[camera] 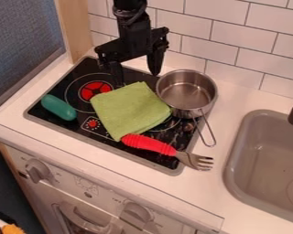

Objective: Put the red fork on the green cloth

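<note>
White wall tiles (235, 36) rise behind a toy kitchen, and from where I stand the white counter (192, 187) slants away below them. Over the back of the black cooktop (82, 68) hangs the black two-finger gripper (137, 78), its 2 fingers spread wide, with nothing held between them. Just in front of it lies the green cloth (130, 109), spread at an angle. To the right of the cloth is a metal saucepan (186, 91), its wire handle pointing forward; to the left, a teal oblong toy (58, 107). Nearest me, the red-handled fork (150, 144) crosses the cooktop's front right edge, its metal tines on the counter and its handle end right by the cloth's front corner. Whether the 2 touch, I can't tell. Farther right is the gray sink (233, 155).

The fork has yet to be laid on the cloth. A grip too close to the handle's end could pinch the cloth and drag it along. Taken there, the fork might also droop at its heavier metal end and twist loose. A low path could knock the saucepan or its wire handle, and trailing tines could rumple the cloth.
</note>
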`<state>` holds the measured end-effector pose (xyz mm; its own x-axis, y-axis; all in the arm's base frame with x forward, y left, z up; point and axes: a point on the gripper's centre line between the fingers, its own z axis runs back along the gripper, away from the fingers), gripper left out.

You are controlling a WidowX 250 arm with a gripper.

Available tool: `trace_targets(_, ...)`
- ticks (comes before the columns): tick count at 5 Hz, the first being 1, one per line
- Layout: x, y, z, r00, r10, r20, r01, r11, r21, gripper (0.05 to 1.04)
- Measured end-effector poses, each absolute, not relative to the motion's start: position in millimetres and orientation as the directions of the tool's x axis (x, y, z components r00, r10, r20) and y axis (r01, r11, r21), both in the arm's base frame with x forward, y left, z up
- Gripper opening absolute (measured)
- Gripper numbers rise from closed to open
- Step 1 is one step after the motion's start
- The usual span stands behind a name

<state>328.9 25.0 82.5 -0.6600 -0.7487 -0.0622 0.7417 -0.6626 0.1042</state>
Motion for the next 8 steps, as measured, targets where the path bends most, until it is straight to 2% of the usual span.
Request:
trace_targets(1,325.8,24.8,72.1,-0.650,-0.759,-0.040,0.755,-0.651,0.085,1.001)
trace_targets(2,317.8,17.8,65.7,-0.576,-0.817,-0.039,0.811,-0.577,0.098,1.001)
trace_targets(4,296.3,-9.3,70.4,-0.362,-0.931,-0.042,0.921,-0.364,0.136,1.001)
trace_targets(5,294.0,-23.1,67.2,-0.299,-0.954,-0.025,0.945,-0.300,0.131,1.001)
trace_targets(6,288.9,-32.8,53.1,-0.217,-0.976,-0.014,0.971,-0.217,0.105,1.001)
trace_targets(8,276.9,-31.2,33.0,-0.138,-0.990,-0.020,0.987,-0.139,0.076,1.001)
